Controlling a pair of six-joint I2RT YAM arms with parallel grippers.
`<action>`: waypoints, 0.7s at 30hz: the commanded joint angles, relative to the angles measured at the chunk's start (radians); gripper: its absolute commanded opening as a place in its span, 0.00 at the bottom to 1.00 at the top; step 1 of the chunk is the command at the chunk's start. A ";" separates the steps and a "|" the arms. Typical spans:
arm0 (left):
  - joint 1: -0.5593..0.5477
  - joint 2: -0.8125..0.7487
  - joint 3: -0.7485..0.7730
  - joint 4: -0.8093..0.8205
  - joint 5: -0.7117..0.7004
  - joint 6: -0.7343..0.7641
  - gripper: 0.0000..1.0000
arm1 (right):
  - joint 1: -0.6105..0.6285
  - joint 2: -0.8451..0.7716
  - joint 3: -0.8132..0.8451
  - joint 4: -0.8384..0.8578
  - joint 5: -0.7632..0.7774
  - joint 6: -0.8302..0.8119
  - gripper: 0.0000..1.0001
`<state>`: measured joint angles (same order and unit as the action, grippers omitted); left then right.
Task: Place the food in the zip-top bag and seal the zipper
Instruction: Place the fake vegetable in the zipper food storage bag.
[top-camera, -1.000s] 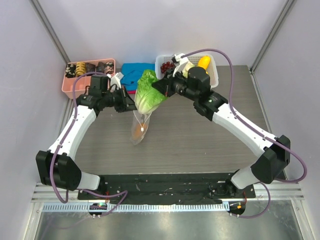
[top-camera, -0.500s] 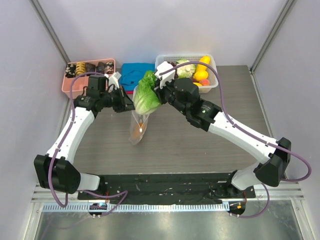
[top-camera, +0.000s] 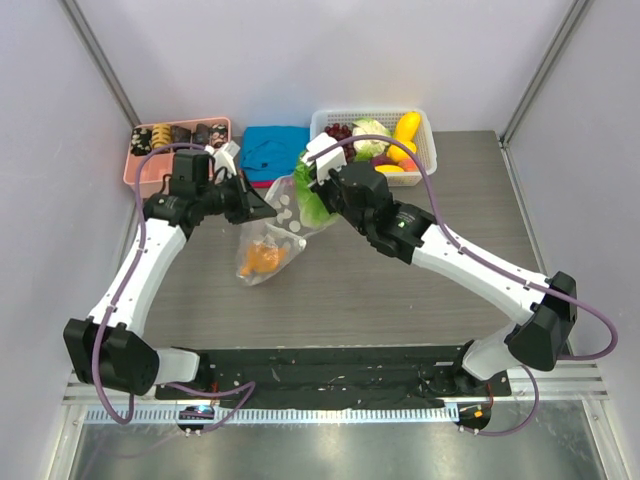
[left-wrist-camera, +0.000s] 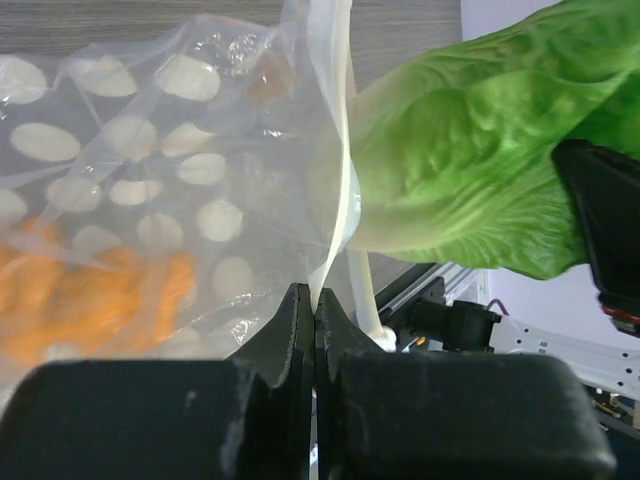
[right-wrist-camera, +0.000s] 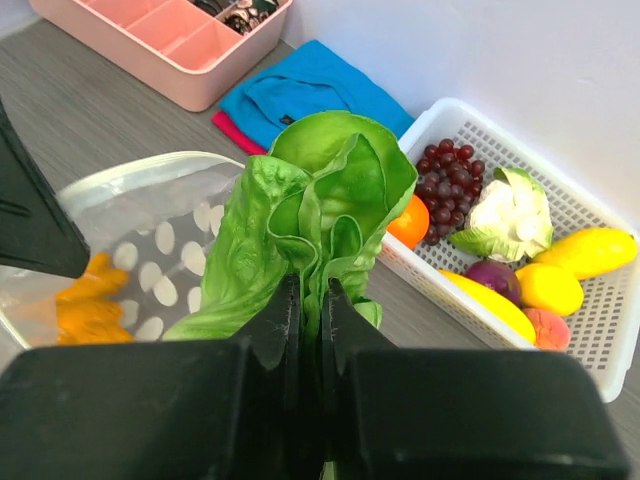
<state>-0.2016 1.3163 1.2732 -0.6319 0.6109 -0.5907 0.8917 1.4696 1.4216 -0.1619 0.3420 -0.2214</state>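
Pinching the floppy, likely slippery bag (top-camera: 268, 240) by its rim, centre-left of the top view, your left gripper (left-wrist-camera: 314, 298) is clamped; your right gripper (right-wrist-camera: 310, 290) holds soft, light lettuce (right-wrist-camera: 312, 190) at its mouth.

A robotics lab cell: bare pale walls (top-camera: 300, 50), metal corner posts (top-camera: 100, 62), wood-grain table (top-camera: 380, 290), aluminium rail (top-camera: 320, 413).

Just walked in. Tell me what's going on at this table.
The left gripper has its fingers shut on the mouth edge of the zip-top bag, holding it up and open. The right gripper grips the green lettuce at that opening, not clearly inside. An orange knobbly piece already lies in the bag. More toy food sits in the white basket; the zipper is unsealed.
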 joint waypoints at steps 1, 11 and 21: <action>0.010 -0.051 0.020 0.070 0.039 -0.040 0.00 | -0.011 -0.032 0.002 0.044 0.037 -0.018 0.01; 0.010 -0.063 -0.123 0.369 0.171 -0.265 0.00 | -0.017 -0.049 0.037 0.219 -0.071 0.388 0.01; 0.050 -0.086 -0.256 0.736 0.296 -0.497 0.00 | -0.030 -0.012 0.039 0.133 -0.050 0.628 0.01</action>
<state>-0.1726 1.2652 1.0523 -0.1478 0.8124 -0.9588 0.8619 1.4685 1.4158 -0.0395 0.2939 0.2745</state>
